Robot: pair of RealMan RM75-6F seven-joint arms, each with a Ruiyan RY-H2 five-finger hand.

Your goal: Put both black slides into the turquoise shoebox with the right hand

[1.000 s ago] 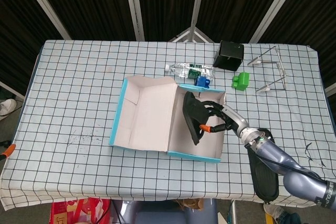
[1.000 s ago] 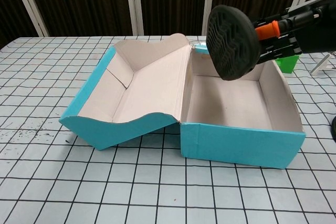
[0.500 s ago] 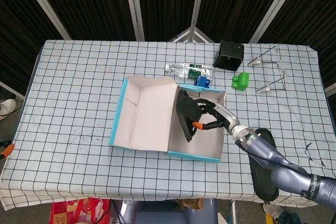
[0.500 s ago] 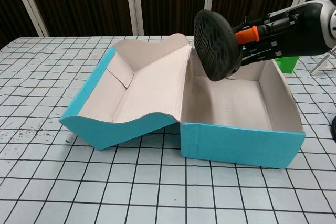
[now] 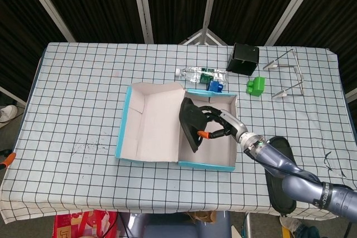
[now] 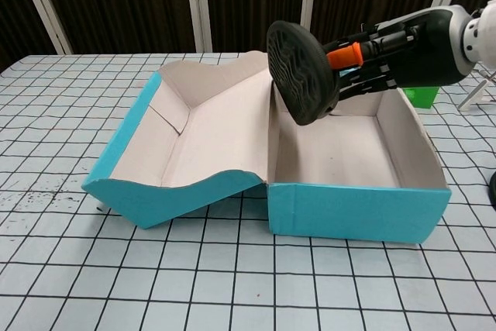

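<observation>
The right hand, grasping a black slide, has carried it leftward over the turquoise shoebox, nudging its lid.

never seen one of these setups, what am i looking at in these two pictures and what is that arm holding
This is a two-armed robot at a table, steered remotely by a person. The head view looks down from above; the chest view looks across the table from lower down.

Only a bit of the left hand shows, at the head view's left edge, besides the right arm. Its right hand holds a black slide, sole facing the chest camera, over the open turquoise shoebox. The box's lid is folded out to the side.

The second black slide lies on the checked tablecloth near the robot, partly under the arm. Behind the box are a plastic bottle, a small black box, a green block and a wire stand.
</observation>
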